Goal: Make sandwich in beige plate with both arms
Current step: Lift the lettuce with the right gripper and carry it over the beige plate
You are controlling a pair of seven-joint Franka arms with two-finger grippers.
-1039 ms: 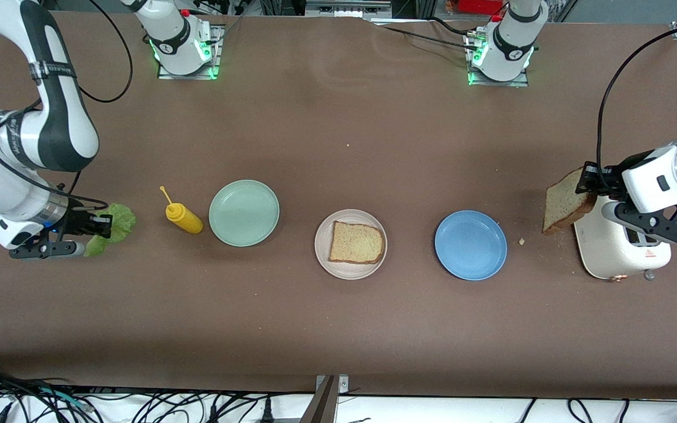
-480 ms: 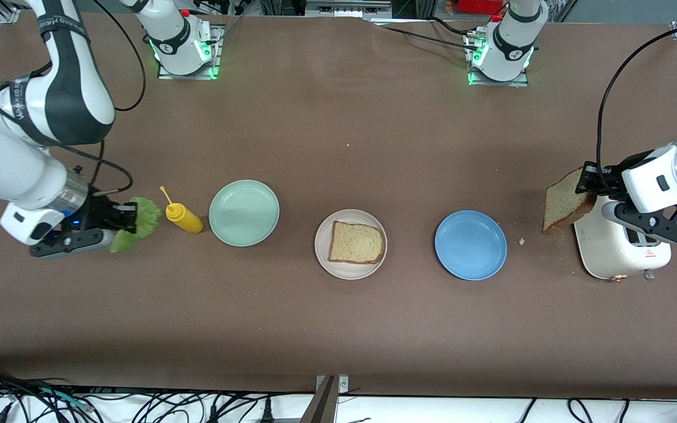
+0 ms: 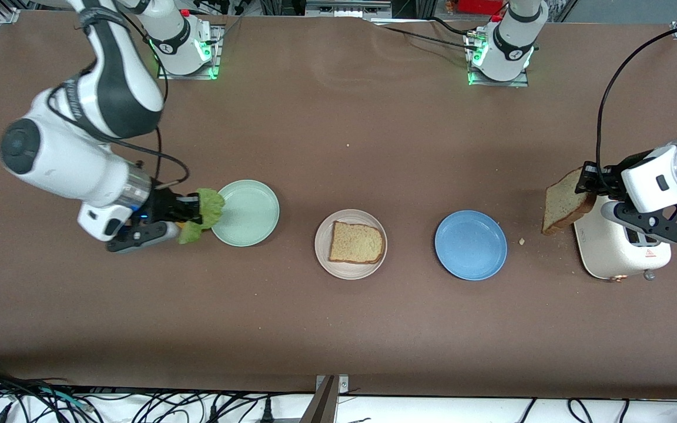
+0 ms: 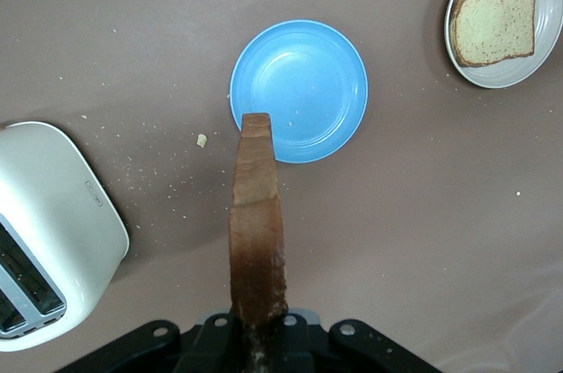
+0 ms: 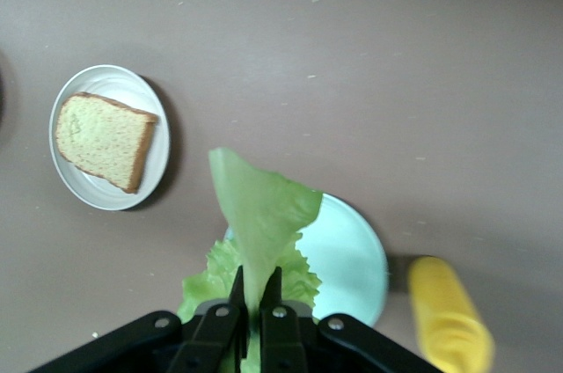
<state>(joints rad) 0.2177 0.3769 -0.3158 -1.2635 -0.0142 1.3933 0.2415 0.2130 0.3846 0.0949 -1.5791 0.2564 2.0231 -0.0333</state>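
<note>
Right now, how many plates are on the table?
3, in a row: the mint-green plate toward the right arm's end, the beige plate in the middle holding a bread slice, the blue plate toward the left arm's end.

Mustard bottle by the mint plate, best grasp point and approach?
Grip the mustard bottle across its round yellow body, coming straight down from above. It stands upright beside the mint-green plate, so the long cylindrical body offers two curved flanks to the fingers; the thin nozzle is too slight, I'd judge.

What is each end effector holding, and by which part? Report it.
Right end effector pinches the lettuce leaf at one end. Left end effector grips the bread slice by its upper edge.
</note>
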